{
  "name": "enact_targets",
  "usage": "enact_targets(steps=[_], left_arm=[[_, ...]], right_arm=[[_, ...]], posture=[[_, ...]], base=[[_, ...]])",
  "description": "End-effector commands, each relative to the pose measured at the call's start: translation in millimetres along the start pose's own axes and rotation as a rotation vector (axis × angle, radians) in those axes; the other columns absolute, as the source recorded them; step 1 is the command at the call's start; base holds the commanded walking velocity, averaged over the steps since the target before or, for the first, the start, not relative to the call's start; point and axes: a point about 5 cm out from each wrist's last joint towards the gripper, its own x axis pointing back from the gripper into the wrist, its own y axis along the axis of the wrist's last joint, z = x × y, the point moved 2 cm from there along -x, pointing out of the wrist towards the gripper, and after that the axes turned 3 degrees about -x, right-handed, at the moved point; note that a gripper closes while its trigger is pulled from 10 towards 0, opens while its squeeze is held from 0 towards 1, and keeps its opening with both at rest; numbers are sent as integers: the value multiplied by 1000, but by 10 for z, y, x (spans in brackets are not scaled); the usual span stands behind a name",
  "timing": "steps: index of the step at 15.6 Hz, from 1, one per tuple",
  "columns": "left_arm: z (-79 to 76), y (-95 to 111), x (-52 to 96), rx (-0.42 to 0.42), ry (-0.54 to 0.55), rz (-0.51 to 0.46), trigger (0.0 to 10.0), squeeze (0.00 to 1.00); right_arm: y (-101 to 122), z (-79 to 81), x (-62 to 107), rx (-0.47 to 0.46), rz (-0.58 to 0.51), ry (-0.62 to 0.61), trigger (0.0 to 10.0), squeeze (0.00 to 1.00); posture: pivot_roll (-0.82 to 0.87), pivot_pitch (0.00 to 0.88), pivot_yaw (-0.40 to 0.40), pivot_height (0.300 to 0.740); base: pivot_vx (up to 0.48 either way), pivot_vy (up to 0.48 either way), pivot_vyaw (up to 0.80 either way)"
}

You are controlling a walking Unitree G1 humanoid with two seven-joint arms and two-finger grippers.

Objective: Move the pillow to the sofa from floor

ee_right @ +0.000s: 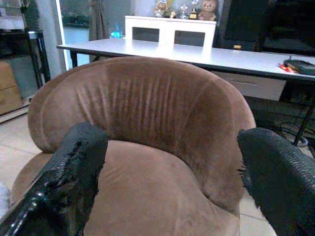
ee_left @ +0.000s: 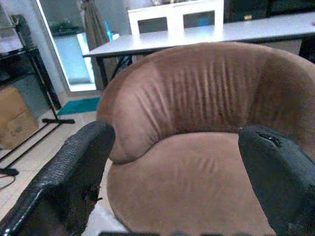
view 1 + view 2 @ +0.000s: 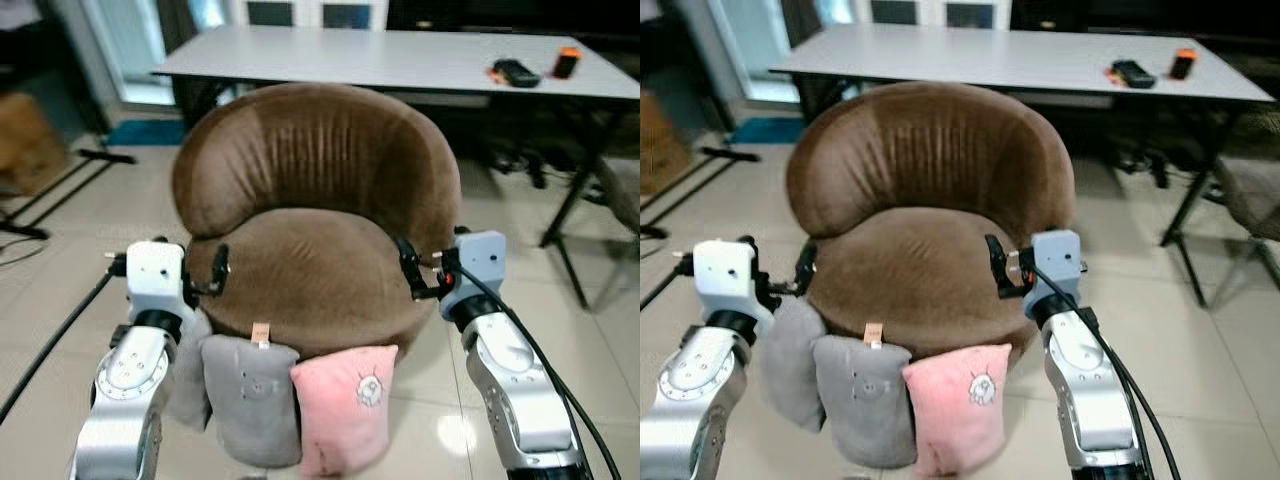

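Both grippers, left (image 3: 215, 272) and right (image 3: 410, 270), spread wide, empty, level with sofa (image 3: 315, 230) seat. Pink pillow (image 3: 345, 405) on floor below, between them, leaning on sofa front beside grey pillow (image 3: 252, 400). Risk: reaching down, fingers snag grey one instead

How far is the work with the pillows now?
Nothing is done yet: the brown velvet armchair has a bare seat. The pink pillow and grey pillows lean against its front on the floor. The left hand and right hand are open, holding nothing.
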Motion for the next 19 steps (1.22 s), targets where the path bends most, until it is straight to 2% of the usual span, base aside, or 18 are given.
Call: enact_targets(steps=[1, 9, 13, 19], left_arm=[[-17, 23, -24, -11, -8, -9, 10000, 0], [-20, 42, -43, -24, -12, -30, 10000, 0], [-52, 35, -36, -12, -14, -30, 10000, 0], [-23, 57, -21, -5, -5, -49, 10000, 0]], right_arm=[[-2, -43, -14, -6, 5, -17, 10000, 0], [-20, -13, -31, -28, 12, 7, 10000, 0], [-33, -8, -34, -19, 17, 10, 10000, 0], [-34, 0, -38, -17, 9, 18, 10000, 0]], posture=[[-60, 0, 36, 740], [-61, 0, 32, 740], [-61, 0, 29, 740], [-57, 0, 25, 740]], base=[[0, -480, 0], [0, -420, 0], [0, 0, 0], [0, 0, 0]])
